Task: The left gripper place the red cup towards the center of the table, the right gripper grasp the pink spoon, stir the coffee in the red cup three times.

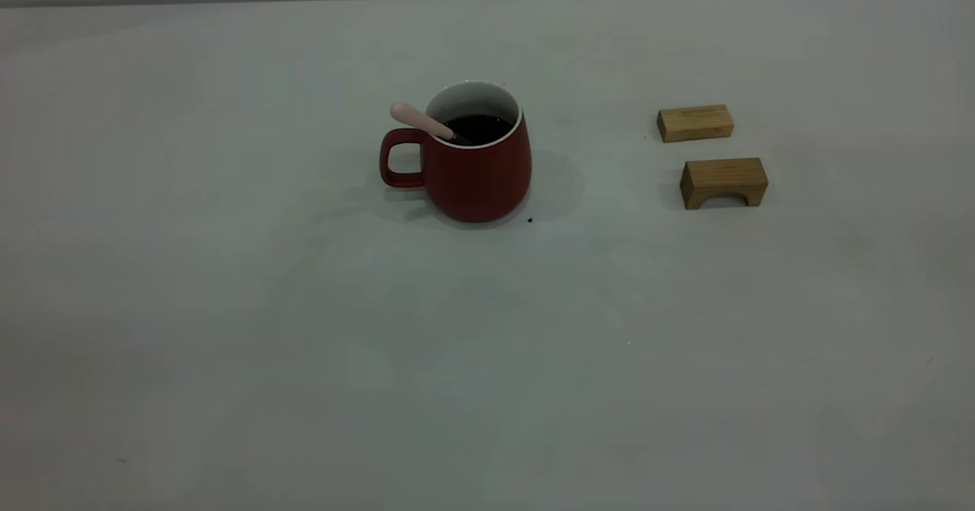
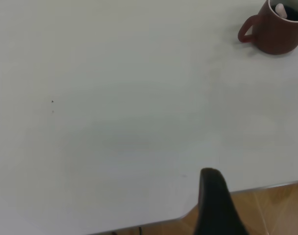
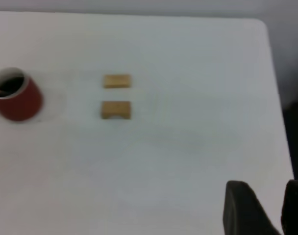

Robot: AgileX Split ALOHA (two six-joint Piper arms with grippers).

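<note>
The red cup [image 1: 476,168] stands near the middle of the table [image 1: 305,359], its handle pointing to the exterior view's left. Dark coffee [image 1: 478,126] fills it. The pink spoon [image 1: 420,119] rests in the cup, its pink handle leaning over the rim above the cup's handle. Neither gripper appears in the exterior view. My left gripper [image 2: 213,193] hovers near a table edge, far from the red cup [image 2: 276,34]. My right gripper [image 3: 266,193] is partly closed near another table edge, far from the cup [image 3: 19,103].
Two small wooden blocks [image 1: 695,122] [image 1: 724,182] lie to the right of the cup, the nearer one arched underneath. A dark speck [image 1: 529,220] lies by the cup's base. Wooden floor [image 2: 271,210] shows beyond the table edge.
</note>
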